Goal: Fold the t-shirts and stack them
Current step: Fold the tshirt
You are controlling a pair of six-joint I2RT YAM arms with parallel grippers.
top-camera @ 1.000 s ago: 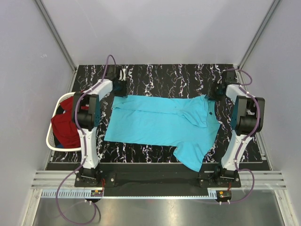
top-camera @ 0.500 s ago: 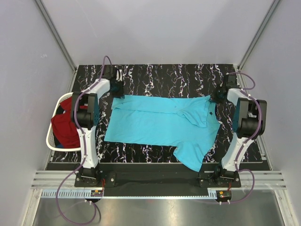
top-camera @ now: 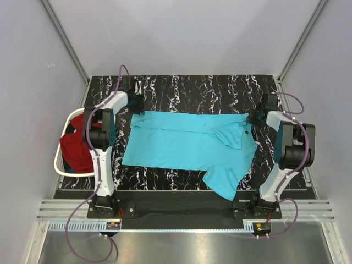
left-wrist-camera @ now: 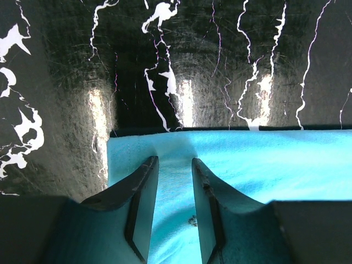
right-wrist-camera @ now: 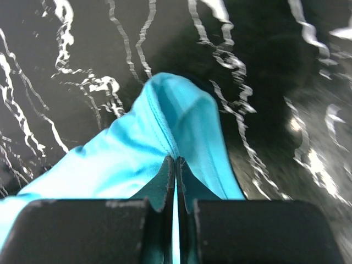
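on the black, white-veined counter [top-camera: 198,88] the turquoise t-shirt [top-camera: 187,146] lies with its far side and far sleeve folded over. its length runs left to right, with the collar toward the right and one sleeve reaching down to the near edge between the two arm bases.

at the shirt's far left corner the left tool [left-wrist-camera: 175,160] stands with its two fingers spread, straddling the hem just inside the corner. in the left wrist view a strip of turquoise cloth with a slight ridge in it shows in the gap between them. i cannot tell whether the fingers press down on the cloth.

at the shirt's far right corner the right tool [right-wrist-camera: 175,159] has its fingers pressed together, pinching a fold of the turquoise cloth. in the right wrist view that fold humps up just ahead of the fingertips, with the counter behind it.

the dark red t-shirt [top-camera: 77,151] lies crumpled in the white basket [top-camera: 57,157]. the basket sits at the counter's left edge, beside the left arm and apart from the turquoise t-shirt.
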